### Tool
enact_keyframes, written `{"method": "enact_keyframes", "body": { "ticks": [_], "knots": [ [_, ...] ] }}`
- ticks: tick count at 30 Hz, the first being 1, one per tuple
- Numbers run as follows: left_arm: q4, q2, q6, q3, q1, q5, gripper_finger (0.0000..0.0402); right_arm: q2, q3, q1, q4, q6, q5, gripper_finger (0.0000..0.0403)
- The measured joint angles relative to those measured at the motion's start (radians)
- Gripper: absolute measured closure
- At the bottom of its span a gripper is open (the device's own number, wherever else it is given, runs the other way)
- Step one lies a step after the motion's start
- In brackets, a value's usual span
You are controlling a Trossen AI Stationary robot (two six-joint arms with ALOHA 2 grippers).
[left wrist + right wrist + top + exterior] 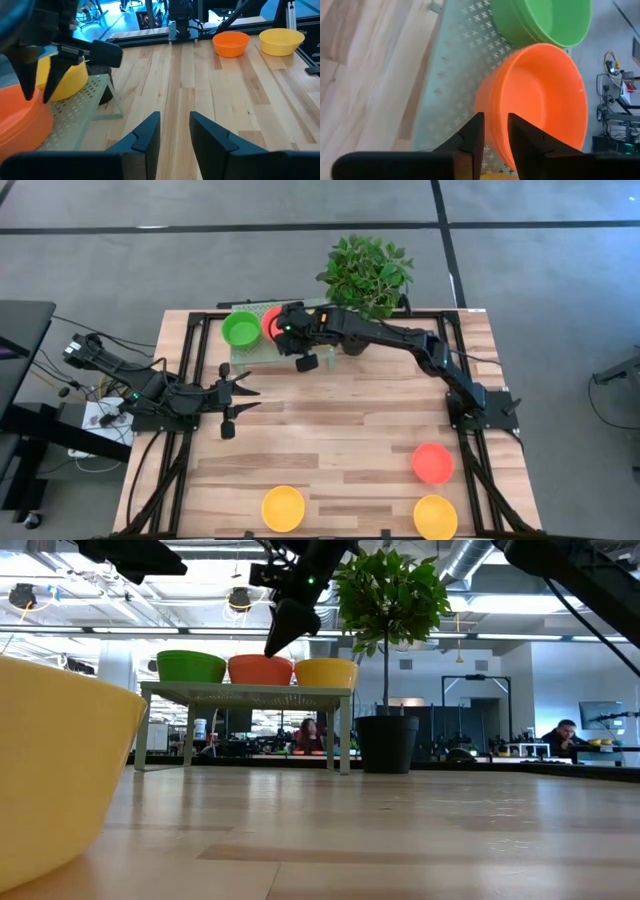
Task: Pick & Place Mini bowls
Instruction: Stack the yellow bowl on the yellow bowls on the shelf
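Observation:
A pale perforated rack (252, 352) stands at the table's far edge. On it sit a green bowl (240, 328), a red-orange bowl (545, 100) and a yellow bowl (325, 672), side by side. My right gripper (495, 125) is open and hangs over the red-orange bowl, its fingers on either side of the rim nearest the yellow bowl. In the low view its tips (278, 645) end just above that rim. My left gripper (243, 396) waits open, high over the table's left middle. A red-orange bowl (432, 463) and two yellow bowls (283, 508) (435, 517) rest on the table.
A potted plant (365, 270) in a black pot (385, 745) stands just right of the rack, close behind my right arm. Black frame rails run along the table's left, right and far edges. Bare wood lies between the rack and the three near bowls.

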Motion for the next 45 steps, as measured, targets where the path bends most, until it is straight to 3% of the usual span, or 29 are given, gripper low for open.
{"method": "enact_keyframes", "body": {
  "ticks": [12,17,26,30,34,40,45],
  "knots": [
    [-0.001,0.002,-0.007,0.000,0.000,0.000,0.0295,-0.071,0.018,0.164,-0.088,0.051,0.095,0.0323],
    [0.000,0.020,-0.007,0.001,0.000,0.000,0.0295,-0.141,0.014,0.244,-0.234,0.184,0.095,0.0323],
    [0.000,0.081,-0.015,0.001,0.000,0.002,0.0295,-0.255,-0.035,0.338,-0.460,0.582,0.030,0.0323],
    [0.006,0.100,-0.016,0.001,0.000,0.002,0.0295,-0.318,-0.212,0.384,-0.484,0.680,0.031,0.0324],
    [0.015,0.100,-0.049,0.001,0.000,0.020,0.0295,-0.452,-0.506,0.430,-0.395,0.790,0.043,0.0324],
    [0.112,0.127,-0.087,0.001,0.000,0.026,0.0295,-0.758,-1.029,0.488,0.008,0.929,0.044,0.0324],
    [0.210,0.271,-0.062,0.025,0.012,0.167,0.0295,-0.969,-1.372,0.490,0.365,1.019,0.039,0.0324]
  ]
}}
